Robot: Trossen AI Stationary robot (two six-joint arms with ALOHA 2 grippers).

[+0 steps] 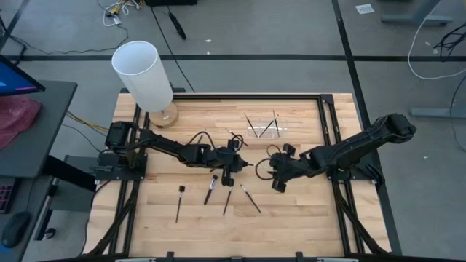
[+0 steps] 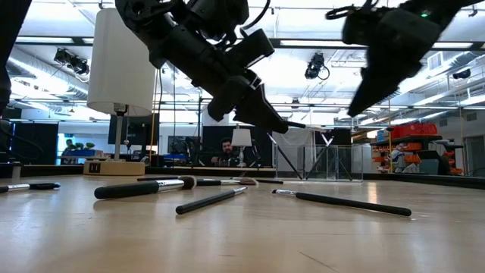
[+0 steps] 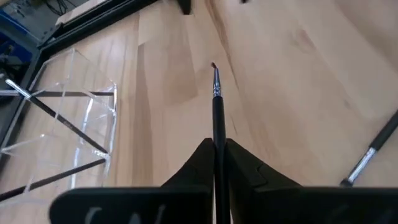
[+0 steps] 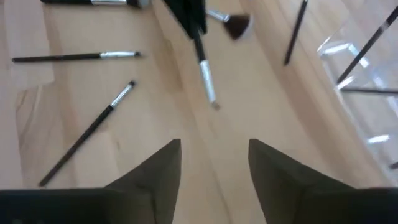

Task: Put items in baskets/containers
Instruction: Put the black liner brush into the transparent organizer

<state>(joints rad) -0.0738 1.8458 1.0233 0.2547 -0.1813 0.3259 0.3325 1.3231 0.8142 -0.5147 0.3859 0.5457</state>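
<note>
My left gripper (image 1: 231, 164) hovers over the table's middle, shut on a thin dark makeup brush (image 3: 216, 102); its small bristle tip (image 3: 213, 66) sticks out ahead of the fingers. My right gripper (image 4: 214, 163) is open just right of it (image 1: 274, 175), above the bare wood, touching nothing. The clear plastic holder (image 1: 263, 128) stands near the far edge with a few brushes leaning in it. Several more brushes (image 1: 211, 188) (image 1: 178, 203) (image 1: 250, 198) lie flat on the near half of the table. My left gripper pinches the brush's dark handle (image 3: 217, 142) between its two fingers, and the brush runs along the fingers and out past their ends. The brush is lifted clear of the table (image 2: 299, 124), slanting slightly down toward the right.
A tall white cylinder on a round wooden base (image 1: 145, 75) stands at the far left corner. One brush (image 1: 234, 136) lies just left of the holder. A black frame (image 1: 325, 124) borders the wooden top. Bare wood lies between the grippers and the holder.
</note>
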